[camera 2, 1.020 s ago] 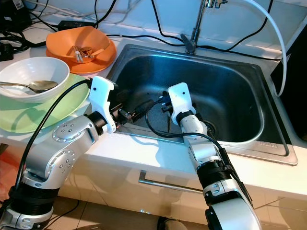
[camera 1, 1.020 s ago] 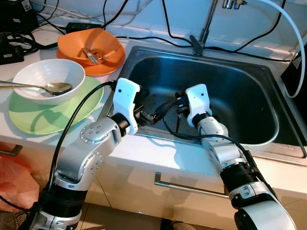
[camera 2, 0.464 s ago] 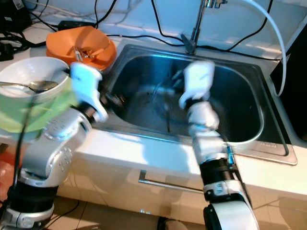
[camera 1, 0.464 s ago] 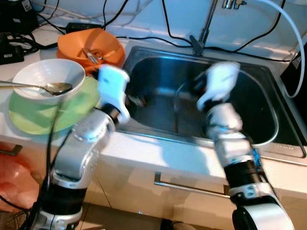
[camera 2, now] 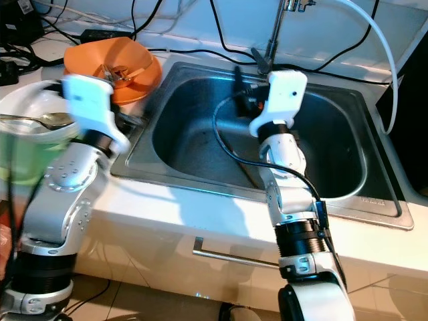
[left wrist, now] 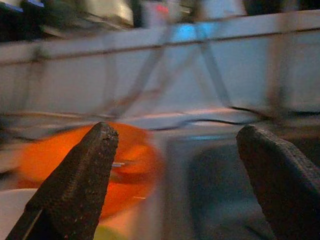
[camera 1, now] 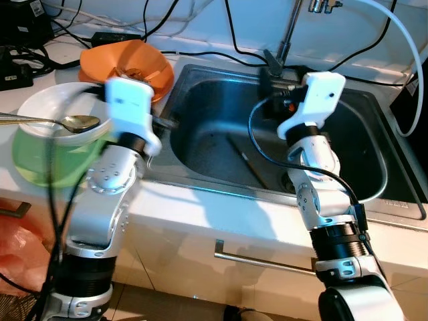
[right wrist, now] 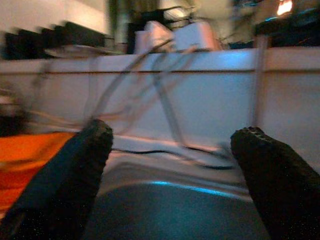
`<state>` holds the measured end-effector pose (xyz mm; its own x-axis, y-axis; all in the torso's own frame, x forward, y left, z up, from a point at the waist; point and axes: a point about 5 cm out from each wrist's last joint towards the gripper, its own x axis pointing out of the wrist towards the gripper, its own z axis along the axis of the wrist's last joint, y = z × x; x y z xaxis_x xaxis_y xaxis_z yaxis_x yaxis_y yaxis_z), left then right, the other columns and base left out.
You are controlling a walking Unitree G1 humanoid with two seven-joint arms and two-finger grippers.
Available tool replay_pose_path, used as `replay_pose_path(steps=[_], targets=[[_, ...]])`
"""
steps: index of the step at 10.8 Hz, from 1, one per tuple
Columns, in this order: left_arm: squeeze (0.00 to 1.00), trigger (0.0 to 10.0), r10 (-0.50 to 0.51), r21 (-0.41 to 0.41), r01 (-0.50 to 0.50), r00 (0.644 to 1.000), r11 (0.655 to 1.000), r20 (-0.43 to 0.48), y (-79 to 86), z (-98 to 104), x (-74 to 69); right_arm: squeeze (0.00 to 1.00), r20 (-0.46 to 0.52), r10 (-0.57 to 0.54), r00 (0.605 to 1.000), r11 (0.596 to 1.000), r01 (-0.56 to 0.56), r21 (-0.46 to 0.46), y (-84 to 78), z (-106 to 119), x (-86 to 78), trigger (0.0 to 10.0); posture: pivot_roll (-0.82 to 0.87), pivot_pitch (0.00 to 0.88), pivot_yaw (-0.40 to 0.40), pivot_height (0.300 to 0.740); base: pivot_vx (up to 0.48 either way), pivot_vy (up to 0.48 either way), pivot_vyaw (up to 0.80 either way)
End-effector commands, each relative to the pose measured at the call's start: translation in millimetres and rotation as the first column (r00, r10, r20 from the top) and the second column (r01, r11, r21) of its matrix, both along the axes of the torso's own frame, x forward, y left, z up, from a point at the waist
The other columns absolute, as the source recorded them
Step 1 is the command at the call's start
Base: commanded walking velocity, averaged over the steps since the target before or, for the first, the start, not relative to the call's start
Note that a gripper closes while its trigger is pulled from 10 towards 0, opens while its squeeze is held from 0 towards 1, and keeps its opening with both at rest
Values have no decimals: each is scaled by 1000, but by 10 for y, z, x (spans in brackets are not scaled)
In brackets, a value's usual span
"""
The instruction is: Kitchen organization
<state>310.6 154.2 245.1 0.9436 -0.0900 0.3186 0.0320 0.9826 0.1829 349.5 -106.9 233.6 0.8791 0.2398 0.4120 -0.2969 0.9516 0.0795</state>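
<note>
My left gripper (left wrist: 177, 132) is open and holds nothing; it hangs above the counter edge between the sink (camera 1: 207, 134) and the dishes, facing the orange bowl (camera 1: 130, 60), which has small utensils inside. A white bowl (camera 1: 40, 107) with a metal spoon (camera 1: 75, 123) in it sits on a green plate (camera 1: 47, 160) just left of that arm. My right gripper (camera 1: 272, 78) is open and empty too, raised over the back of the sink near the faucet (camera 1: 284, 43). A thin dark stick (camera 1: 244, 160) lies on the sink floor.
Black cables (camera 1: 200, 53) run along the counter behind the sink. A white hose (camera 1: 409, 33) curves down at the right. Black devices (camera 1: 20, 20) stand at the back left. A drawer handle (camera 1: 261, 261) sits below the counter front.
Both arms have risen out of the sink. The left one swung left toward the bowls, the right one rose toward the faucet. Both are motion-blurred.
</note>
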Motion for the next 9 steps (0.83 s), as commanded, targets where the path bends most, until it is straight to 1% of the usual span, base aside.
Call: replay_pose_path(steps=[1, 2, 3, 4, 5, 6, 7, 8, 9], targets=[[0, 10000, 74, 3, -74, 996, 997, 48, 86, 60, -40, 1000, -21, 89, 996, 996, -89, 26, 54, -1, -39, 10000, 99, 82, -80, 740, 0, 0, 0], [0, 10000, 123, 1, -124, 990, 992, 64, 149, 74, -44, 1000, -11, 169, 986, 986, -169, 0, 118, -12, -118, 10000, 100, 82, -79, 740, 0, 0, 0], [0, 10000, 134, -25, -132, 990, 991, 55, 169, 61, -32, 1000, -15, 194, 981, 981, -195, -17, 123, -32, -173, 10000, 100, 82, -79, 740, 0, 0, 0], [0, 10000, 125, -62, -122, 991, 991, 37, 165, 39, -20, 773, -27, 193, 981, 981, -194, -18, 94, -44, -204, 10000, 91, 82, -77, 740, 0, 0, 0], [0, 10000, 123, -73, -120, 992, 990, 33, 163, 33, -19, 773, -33, 196, 980, 980, -197, -18, 82, -44, -217, 10000, 84, 84, -75, 740, 0, 0, 0], [0, 10000, 114, -85, -111, 993, 990, 36, 156, 40, -15, 498, -39, 190, 981, 981, -191, -19, 66, -40, -230, 10000, 84, 84, -75, 740, 0, 0, 0], [0, 10000, 110, -101, -106, 993, 989, 37, 148, 46, -10, 329, -43, 189, 981, 982, -190, -19, 50, -32, -252, 10000, 79, 84, -74, 740, 0, 0, -800], [0, 10000, 111, -107, -107, 993, 989, 38, 148, 56, -4, 122, -47, 187, 981, 982, -188, -19, 40, -25, -266, 10000, 78, 83, -75, 740, 0, 0, -738], [0, 10000, 110, -105, -105, 993, 989, 44, 146, 67, -4, 43, -44, 184, 982, 982, -185, -19, 31, -19, -270, 10000, 78, 83, -77, 740, 0, 0, -406]])
